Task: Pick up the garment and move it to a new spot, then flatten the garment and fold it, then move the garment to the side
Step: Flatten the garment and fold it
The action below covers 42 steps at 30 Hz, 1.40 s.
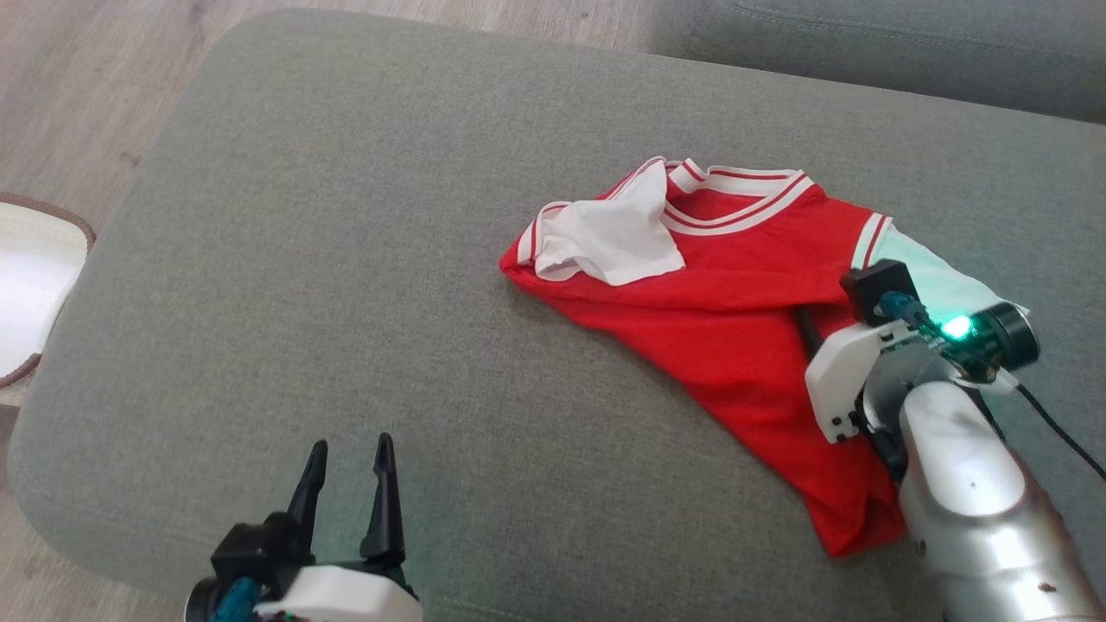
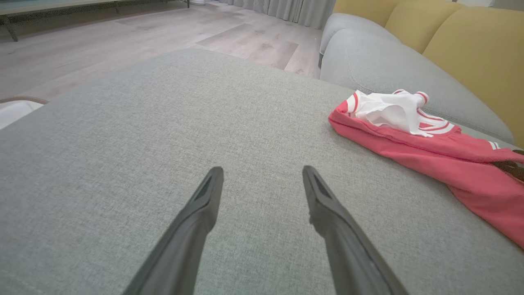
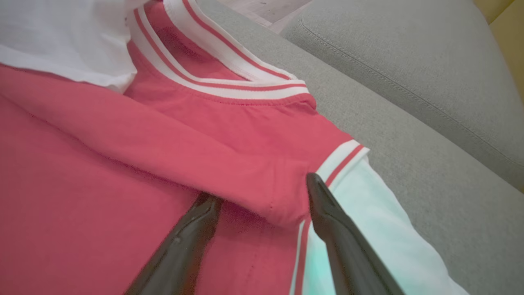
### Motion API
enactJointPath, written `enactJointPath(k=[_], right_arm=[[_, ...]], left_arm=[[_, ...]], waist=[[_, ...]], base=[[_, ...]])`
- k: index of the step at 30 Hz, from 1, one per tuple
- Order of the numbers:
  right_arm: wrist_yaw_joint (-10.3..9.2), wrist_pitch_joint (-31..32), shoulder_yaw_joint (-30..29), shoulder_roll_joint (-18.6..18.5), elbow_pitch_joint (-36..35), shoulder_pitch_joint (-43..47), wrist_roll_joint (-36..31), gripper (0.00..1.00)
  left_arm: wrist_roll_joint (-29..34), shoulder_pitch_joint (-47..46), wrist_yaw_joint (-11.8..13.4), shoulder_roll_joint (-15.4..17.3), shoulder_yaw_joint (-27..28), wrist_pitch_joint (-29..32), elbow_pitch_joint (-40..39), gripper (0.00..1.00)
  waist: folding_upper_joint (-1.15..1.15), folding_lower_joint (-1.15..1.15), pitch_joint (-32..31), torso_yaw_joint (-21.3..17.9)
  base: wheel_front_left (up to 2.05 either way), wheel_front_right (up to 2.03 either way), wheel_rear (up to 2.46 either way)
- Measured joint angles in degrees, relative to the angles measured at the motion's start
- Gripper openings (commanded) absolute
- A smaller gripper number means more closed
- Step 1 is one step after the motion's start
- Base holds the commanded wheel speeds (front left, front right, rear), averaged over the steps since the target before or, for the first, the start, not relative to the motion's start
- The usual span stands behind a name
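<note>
We see a red garment [image 1: 734, 345] at two o'clock on a grey cushion [image 1: 346, 216]. Our right gripper [image 3: 262, 188], jaws spread, straddles its shoulder fold. Our left gripper [image 1: 350, 442], jaws spread, sits at seven o'clock.

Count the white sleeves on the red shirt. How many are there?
2. One sleeve is flopped over the shirt beside the collar. The other sleeve sticks out at the shirt's right side, by the right gripper. None seems hidden.

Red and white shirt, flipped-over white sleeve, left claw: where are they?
Red and white fabric shirt [image 1: 734, 345], head view, red body.
Flipped-over white sleeve [image 1: 613, 238], head view, sleeve's middle.
Left claw [image 1: 351, 443], head view, between fingertips.
</note>
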Motion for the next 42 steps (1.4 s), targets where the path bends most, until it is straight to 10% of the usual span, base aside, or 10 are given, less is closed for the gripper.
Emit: enactJointPath(k=[3, 7, 20, 33, 41, 42], right_arm=[[0.00, -1.2, 0.7, 0.0, 1.3, -1.1, 0.0, 0.41], [0.00, -2.4, 1.2, 0.0, 3.2, -1.9, 0.0, 0.00], [0.00, -8.2, 3.8, 1.5, -2.9, -1.2, 5.5, 0.00], [0.00, 3.6, 13.4, 1.7, -38.5, 33.9, 12.5, 0.00], [0.00, 9.9, 18.6, 1.2, -46.3, 44.3, 15.3, 0.00], [0.00, 9.9, 18.6, 1.1, -46.5, 44.5, 15.4, 0.26]], left_arm=[[0.4, -0.7, -0.1, -0.4, 0.2, 0.0, 0.2, 1.00], [0.5, -0.8, -0.5, -0.8, 0.6, 0.0, 0.7, 1.00], [1.0, -0.8, -0.5, -0.9, 1.2, -0.1, 1.5, 1.00], [1.0, 1.6, 0.1, 0.7, 1.3, 0.1, 0.3, 1.00], [0.9, 2.3, 0.5, 1.1, 1.3, 0.6, -0.3, 1.00], [0.9, 2.5, 0.6, 1.1, 1.3, 0.6, -0.4, 1.00]], waist=[[0.00, 0.00, 0.2, -0.2], [0.00, 0.00, 0.3, -0.5], [0.00, -0.01, -1.7, -3.6], [0.00, -0.02, -6.6, -11.3], [0.00, -0.02, -9.1, -14.7], [0.00, -0.02, -9.2, -14.9]], base=[[0.00, 0.00, 0.00], [0.00, 0.00, 0.00], [0.00, 0.00, 0.00], [0.00, 0.00, 0.00], [0.00, 0.00, 0.00], [0.00, 0.00, 0.00]])
